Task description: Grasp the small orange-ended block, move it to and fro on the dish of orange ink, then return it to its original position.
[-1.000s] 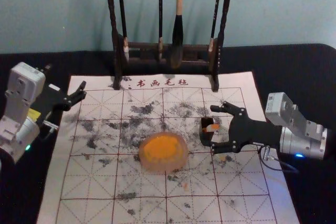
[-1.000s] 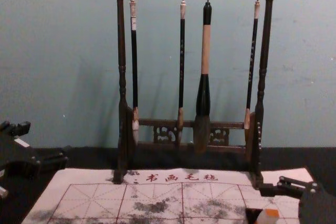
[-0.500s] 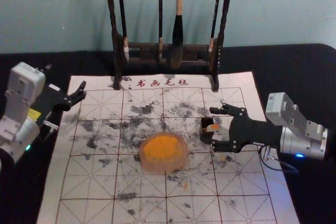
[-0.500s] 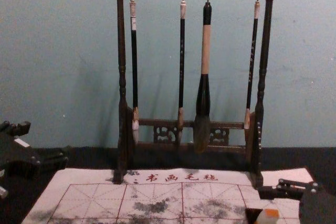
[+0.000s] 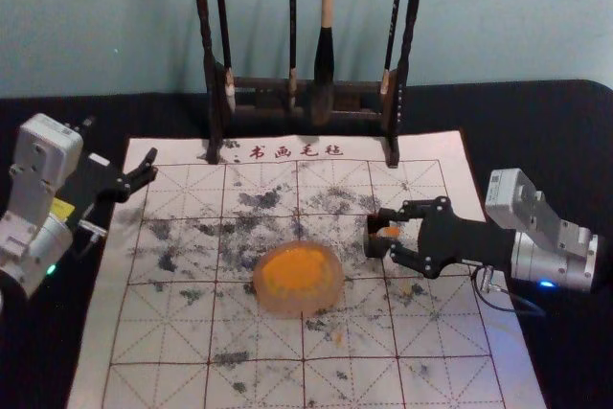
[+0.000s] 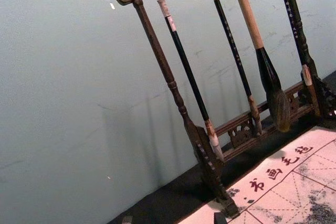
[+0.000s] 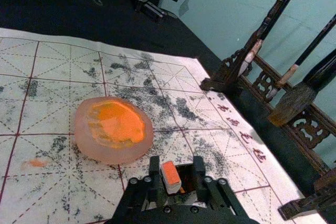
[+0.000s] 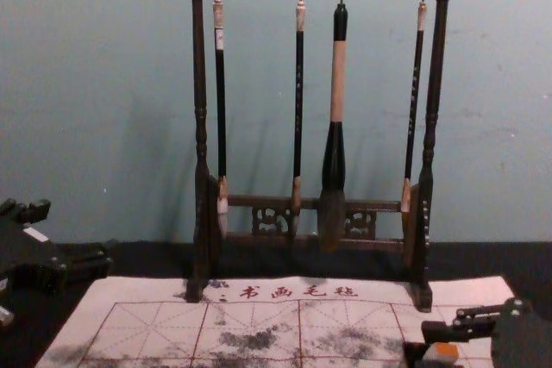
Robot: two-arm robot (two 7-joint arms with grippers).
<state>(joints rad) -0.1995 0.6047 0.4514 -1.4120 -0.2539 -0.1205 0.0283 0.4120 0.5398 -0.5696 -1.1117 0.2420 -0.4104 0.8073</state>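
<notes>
The right hand (image 5: 385,228) is loosely open astride the block (image 7: 170,174), a gap showing on one side. The block's lower end is hard to make out at the dark holder (image 5: 371,238); the chest view crops both. The dish (image 5: 298,280) sits near. The left hand (image 8: 76,235) is parked, spread, far left.

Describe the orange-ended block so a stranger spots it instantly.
On the gridded mat before the brush rack, look right of the dish of orange ink. There the right gripper brackets the block: pale-sided, orange-ended, narrow, much smaller than the dish.
</notes>
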